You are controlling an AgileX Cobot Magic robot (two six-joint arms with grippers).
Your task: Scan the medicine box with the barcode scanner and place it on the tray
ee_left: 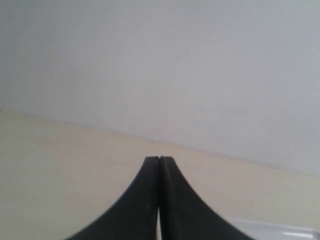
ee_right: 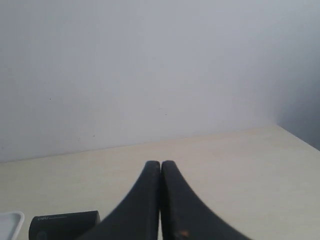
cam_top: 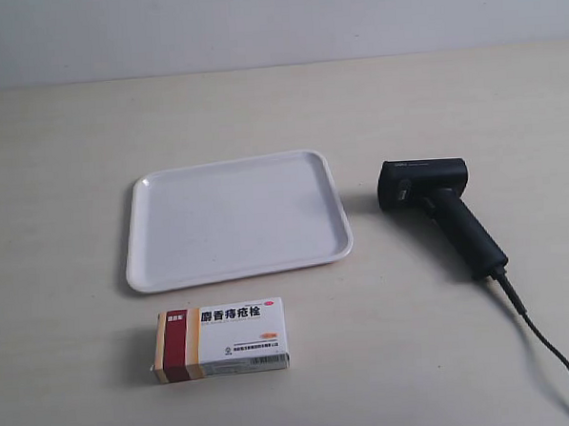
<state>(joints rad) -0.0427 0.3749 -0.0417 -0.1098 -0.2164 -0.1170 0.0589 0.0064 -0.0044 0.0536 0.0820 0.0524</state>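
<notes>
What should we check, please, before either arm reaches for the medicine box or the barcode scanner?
1. Medicine box lies flat on the table, apart from the tray: ok.
2. Barcode scanner lies free on its side beside the tray, cable trailing away: ok.
3. Tray holds nothing: ok.
4. Left claw open for a grasp: not ok, its fingers are shut together.
5. Right claw open for a grasp: not ok, shut too, with the scanner head low in its view.
6. Barcode facing where the scanner can read it: cannot tell.
</notes>
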